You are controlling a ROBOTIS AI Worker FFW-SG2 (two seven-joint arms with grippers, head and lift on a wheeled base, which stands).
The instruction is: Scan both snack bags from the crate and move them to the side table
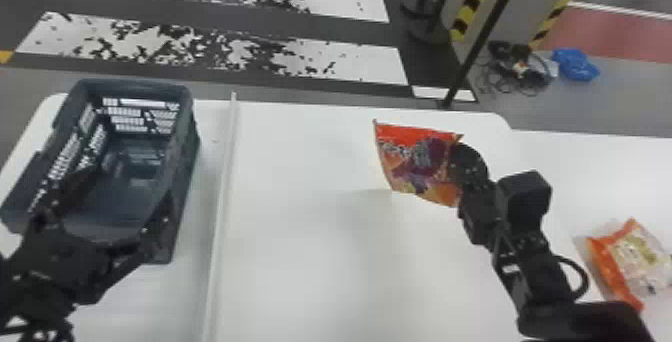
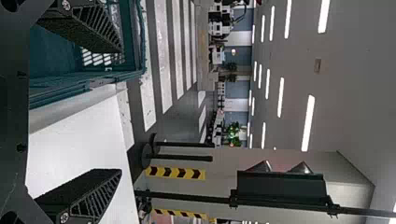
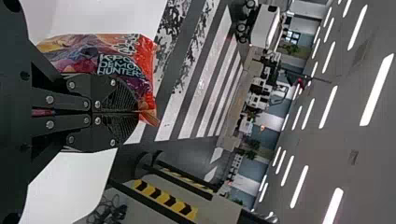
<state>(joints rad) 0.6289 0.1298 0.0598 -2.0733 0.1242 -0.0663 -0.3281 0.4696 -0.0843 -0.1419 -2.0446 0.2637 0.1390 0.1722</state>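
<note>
Over the right part of the white table, my right gripper point(image 1: 462, 166) is shut on the edge of an orange and purple snack bag point(image 1: 417, 158), which hangs upright to its left. In the right wrist view the bag point(image 3: 116, 58) is pinched between the closed fingers of my right gripper point(image 3: 137, 112). A second snack bag point(image 1: 637, 261), orange and white, lies on the side table at the right. The left gripper point(image 1: 120, 186) stands open at the near part of the dark crate point(image 1: 182, 191); the left wrist view shows the gripper point(image 2: 119, 112) with its fingers wide apart.
A raised white strip point(image 1: 225, 191) runs along the table point(image 1: 300, 246) just right of the crate. The side table point(image 1: 625, 166) adjoins on the right. Beyond the tables are a black pole point(image 1: 480, 41), striped barriers and cables on the floor.
</note>
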